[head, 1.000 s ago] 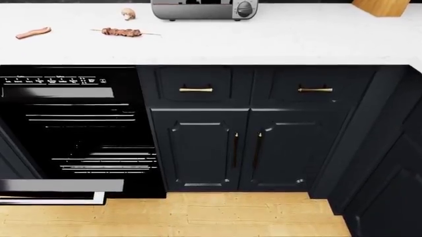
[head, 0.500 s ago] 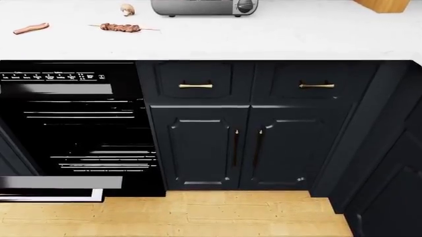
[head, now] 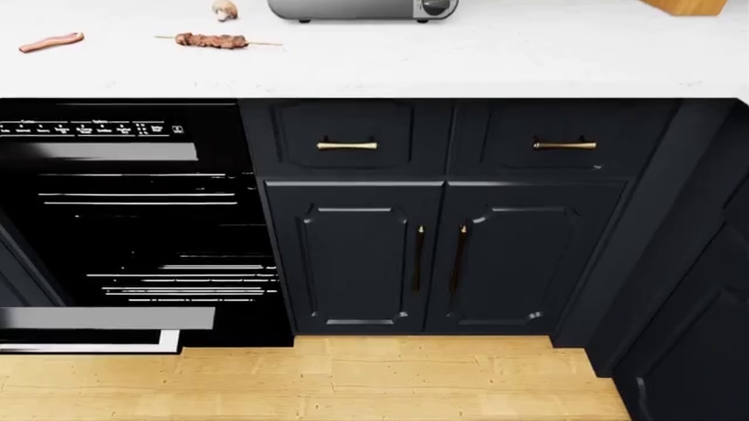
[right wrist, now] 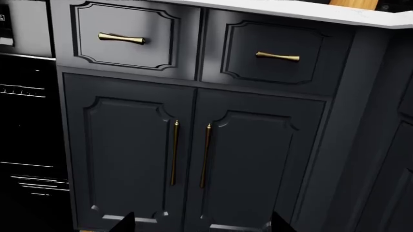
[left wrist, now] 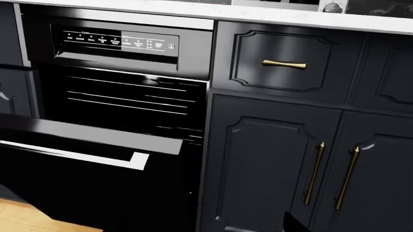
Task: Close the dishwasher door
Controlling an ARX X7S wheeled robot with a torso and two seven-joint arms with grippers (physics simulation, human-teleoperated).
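The dishwasher door (left wrist: 77, 193), a glossy black panel with a silver bar handle (left wrist: 74, 152), hangs partly open and tilted outward below the open cavity with wire racks (left wrist: 129, 99). A strip of white cycle labels (left wrist: 116, 42) runs above the racks. In the head view the door (head: 105, 318) is at the lower left, its handle (head: 88, 342) near the floor. Neither arm shows in the head view. My left gripper (left wrist: 210, 228) faces the door's right edge from a distance; only one dark fingertip (left wrist: 293, 224) shows. My right gripper (right wrist: 203, 226) is open and empty, facing the navy cabinet doors.
Navy raised-panel cabinet doors (head: 404, 259) and drawers (head: 346, 140) with brass handles stand right of the dishwasher. A white countertop (head: 492, 61) holds a toaster (head: 357, 9), a skewer (head: 210, 40) and a sausage (head: 49, 41). Below is a wooden floor (head: 351, 377). A dark cabinet side (head: 690, 289) juts out at the right.
The head view has shifted: countertop and cabinets sit higher in the frame and more floor shows. The dishwasher door has not visibly moved.
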